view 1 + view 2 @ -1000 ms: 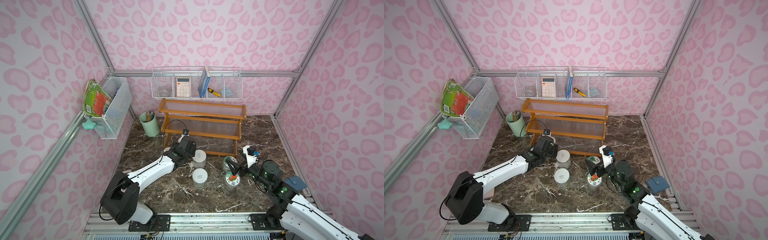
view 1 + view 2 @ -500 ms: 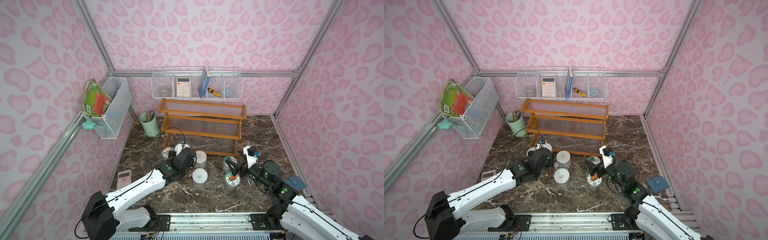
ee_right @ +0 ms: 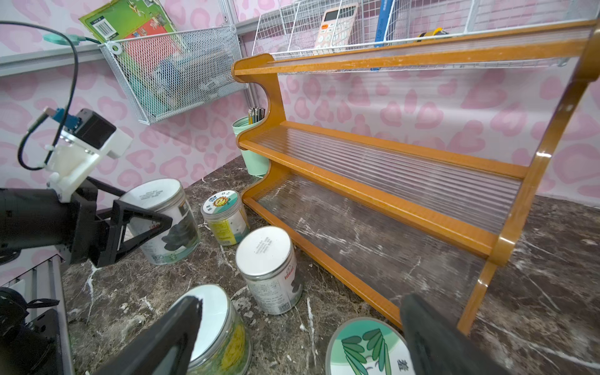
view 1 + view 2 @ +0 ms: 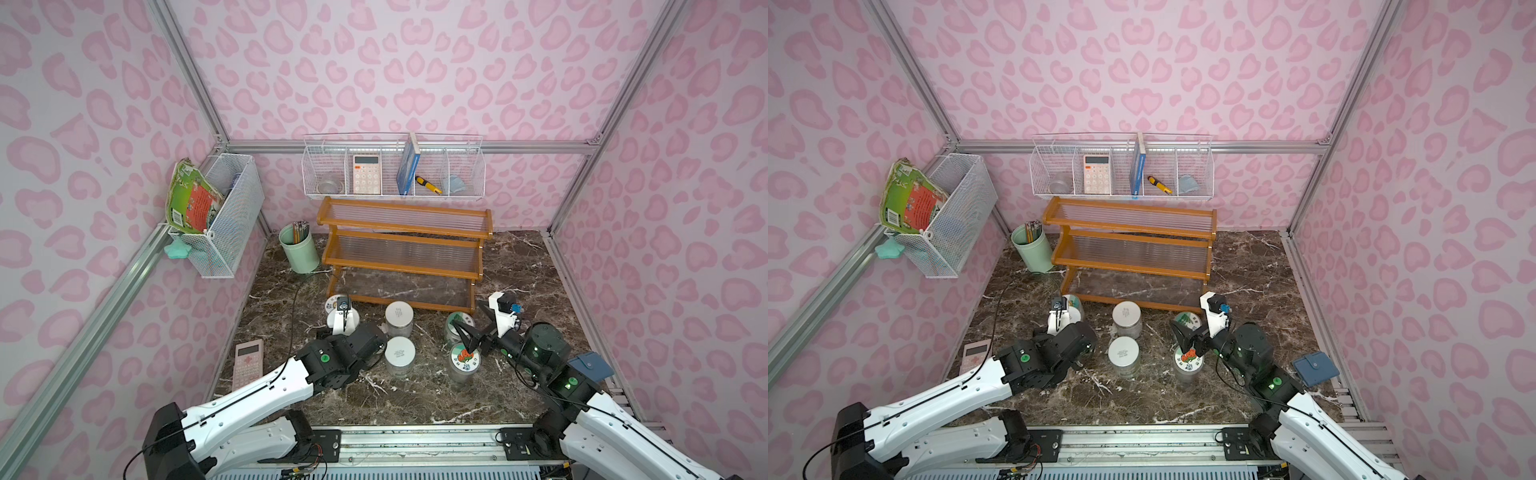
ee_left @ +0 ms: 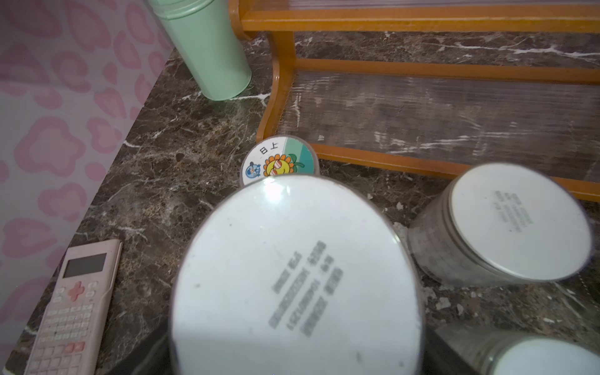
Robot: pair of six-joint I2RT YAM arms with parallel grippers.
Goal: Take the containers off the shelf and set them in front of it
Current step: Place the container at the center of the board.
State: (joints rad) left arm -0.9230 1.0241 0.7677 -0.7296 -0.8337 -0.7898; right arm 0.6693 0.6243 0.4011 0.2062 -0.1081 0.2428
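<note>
Five containers [image 4: 400,355] stand on the marble table [image 4: 415,399] at lower centre, just before the shelf [image 4: 403,272]. Right gripper [image 4: 466,338] hovers above two picture-lidded ones, jaws wide apart. Left gripper [image 3: 146,211] holds a sixth, a white-lidded jar [image 5: 292,276], in the air.

Pink walls [image 4: 374,62] printed with darker pink leopard blotches close the space on three sides, joined along the edges by silver aluminium rails [image 4: 532,146]. The floor [image 4: 519,257] is dark brown marble veined in white. A white wire basket [image 4: 328,164] with compartments hangs on the back wall, and a white mesh basket [image 4: 239,220] on the left-hand wall. The light is even and soft.
</note>
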